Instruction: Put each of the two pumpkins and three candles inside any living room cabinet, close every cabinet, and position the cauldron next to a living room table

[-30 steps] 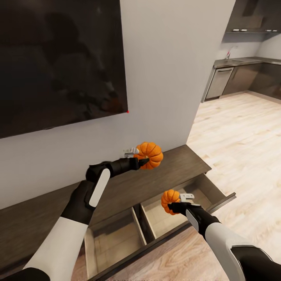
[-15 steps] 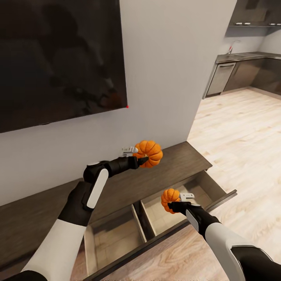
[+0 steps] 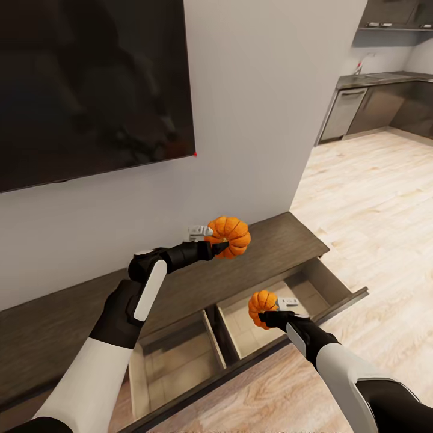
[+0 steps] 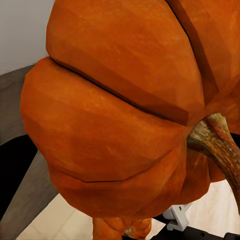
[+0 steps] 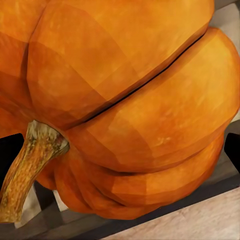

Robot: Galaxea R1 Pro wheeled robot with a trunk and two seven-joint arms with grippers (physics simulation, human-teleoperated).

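A bright-orange pumpkin (image 3: 230, 236) hangs over the dark-brown cabinet top (image 3: 282, 240), with my left gripper (image 3: 211, 239) shut on it. The same pumpkin (image 4: 120, 110) looms close in the left wrist view, stem to one side. My right gripper (image 3: 273, 308) is shut on a smaller-looking second pumpkin (image 3: 262, 305), held above the open right-hand drawer (image 3: 313, 288) of the cabinet. That pumpkin (image 5: 125, 105) is very near in the right wrist view, with the drawer edge behind it. In the left wrist view the second pumpkin (image 4: 122, 229) peeks from below.
A second open drawer (image 3: 174, 361) lies left of the first; both are lined in pale wood and look empty. A black TV (image 3: 90, 90) hangs on the white wall above. Wood-plank floor (image 3: 373, 204) runs right toward the dark kitchen (image 3: 385, 102).
The head view has shifted slightly, so the wall, TV and cabinet sit differently in the picture. Both grippers keep their pumpkins in nearly the same places.
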